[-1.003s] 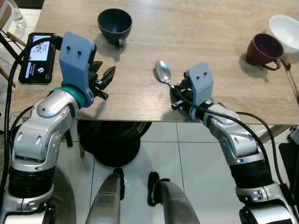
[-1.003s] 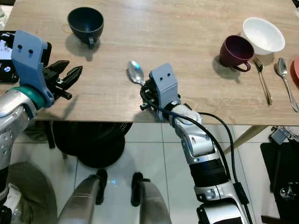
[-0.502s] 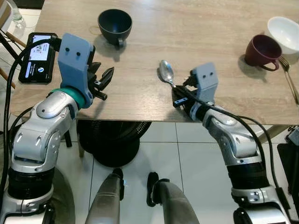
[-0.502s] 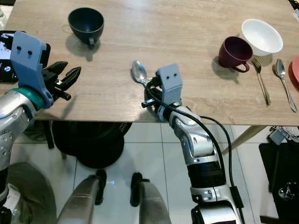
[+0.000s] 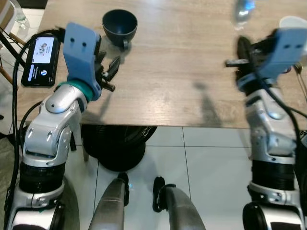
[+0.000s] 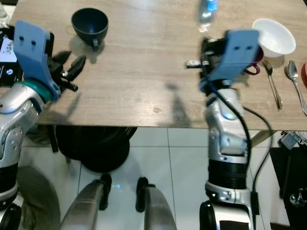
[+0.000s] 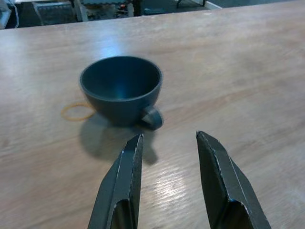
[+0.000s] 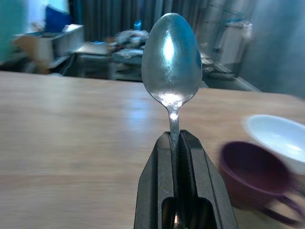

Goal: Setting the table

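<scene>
Spoon (image 8: 171, 67) is being held by its handle, bowl upward, in the clamped right gripper (image 8: 183, 157) above the table (image 5: 182, 72) near the maroon mug (image 8: 255, 174); placement beside it is being judged next, left gripper (image 7: 167, 157) being parted before the dark cup (image 7: 121, 88).

Table (image 6: 144, 72) spans the view ahead of robot. Cup (image 6: 89, 25) sits on table, far left; rubber band (image 7: 76, 111) lies on table touching cup's base. Phone (image 5: 41, 60) lies at table's left edge, left of cup. Left gripper (image 7: 167, 164) hovers just in front of cup. Right gripper (image 8: 178, 157) is raised over table's right part w/ spoon (image 8: 171, 67) upright above it. Mug (image 8: 255, 174) sits beside bowl (image 6: 273, 36) at far right; fork (image 6: 271, 81) and 2nd spoon (image 6: 295, 81) lie in front of bowl, fork to the left.
</scene>
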{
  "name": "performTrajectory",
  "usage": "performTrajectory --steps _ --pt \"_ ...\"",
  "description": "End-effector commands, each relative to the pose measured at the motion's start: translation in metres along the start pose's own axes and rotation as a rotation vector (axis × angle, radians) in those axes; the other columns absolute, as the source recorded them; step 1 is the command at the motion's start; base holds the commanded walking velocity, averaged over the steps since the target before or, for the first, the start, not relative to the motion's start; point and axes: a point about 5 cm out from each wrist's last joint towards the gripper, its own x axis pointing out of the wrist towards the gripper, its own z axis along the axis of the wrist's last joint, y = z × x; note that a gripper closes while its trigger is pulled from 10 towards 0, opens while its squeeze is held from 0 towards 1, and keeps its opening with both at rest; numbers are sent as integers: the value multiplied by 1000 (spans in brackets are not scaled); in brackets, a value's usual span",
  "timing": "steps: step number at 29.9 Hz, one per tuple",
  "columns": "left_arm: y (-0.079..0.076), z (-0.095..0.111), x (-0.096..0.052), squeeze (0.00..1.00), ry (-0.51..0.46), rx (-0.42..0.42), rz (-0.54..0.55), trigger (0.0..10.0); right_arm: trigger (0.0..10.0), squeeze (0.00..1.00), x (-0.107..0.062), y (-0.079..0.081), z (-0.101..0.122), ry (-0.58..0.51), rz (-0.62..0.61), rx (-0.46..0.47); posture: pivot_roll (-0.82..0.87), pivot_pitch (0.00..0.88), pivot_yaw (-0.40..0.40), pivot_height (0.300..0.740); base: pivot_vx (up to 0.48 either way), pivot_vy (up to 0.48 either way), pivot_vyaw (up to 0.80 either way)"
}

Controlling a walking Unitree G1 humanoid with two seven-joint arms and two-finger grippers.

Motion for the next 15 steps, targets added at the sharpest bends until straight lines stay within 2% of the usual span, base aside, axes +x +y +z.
performTrajectory --steps 1,7,9,15 --pt "-6 -3 4 0 -2 11 -3 10000 10000 0 -9 -19 -7 9 -97 -28 75 128 2 740 0 0 0" --pt "-9 -5 9 0 3 2 -1 10000 10000 0 -17 -28 -11 6 -148 -27 48 104 17 740 0 0 0" --pt "-13 -11 14 0 17 -4 0 10000 10000 0 -24 -34 -18 25 -187 9 37 91 16 740 0 0 0" --pt "-13 -22 19 0 31 6 20 10000 10000 0 -26 -35 -26 39 -203 23 41 86 12 740 0 0 0"
